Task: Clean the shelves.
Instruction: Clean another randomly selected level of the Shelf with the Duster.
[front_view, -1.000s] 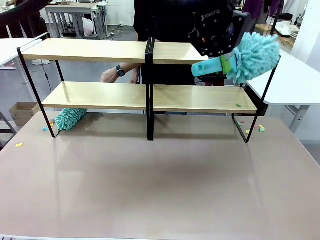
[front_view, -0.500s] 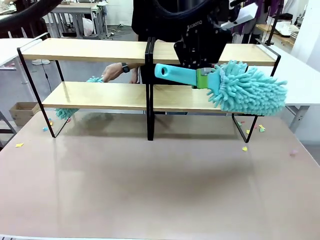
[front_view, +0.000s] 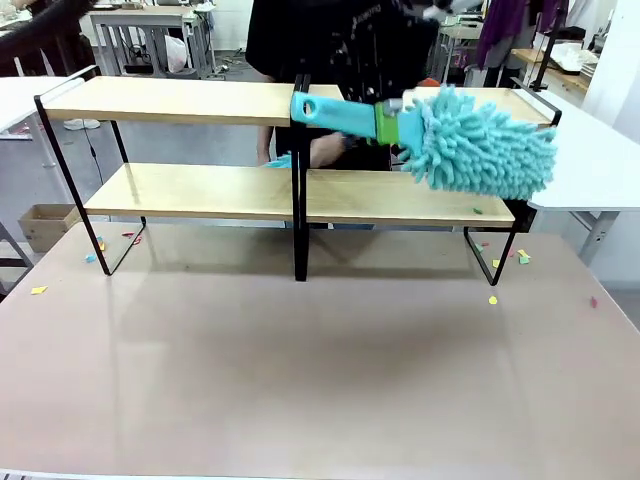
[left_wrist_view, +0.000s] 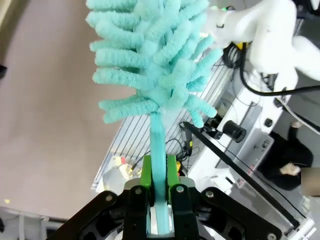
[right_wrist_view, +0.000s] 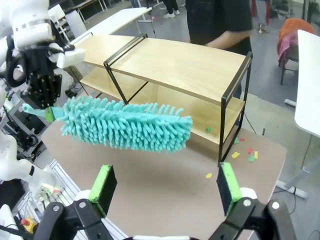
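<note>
Shelves (front_view: 200, 190): four pale boards, black frame. Left claw (left_wrist_view: 159, 192) clamps teal duster (front_view: 478, 140); right claw (right_wrist_view: 162, 187) wide.

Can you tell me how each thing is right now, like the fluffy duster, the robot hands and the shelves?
duster: held up in the air, lying sideways in front of the shelves' right half.
left gripper: jaws shut on the duster's handle.
right gripper: jaws open, holding nothing.
shelves: standing upright on the table; a green paper scrap lies on the lower right board.
table: colored paper scraps scattered near the shelves' feet.
</note>
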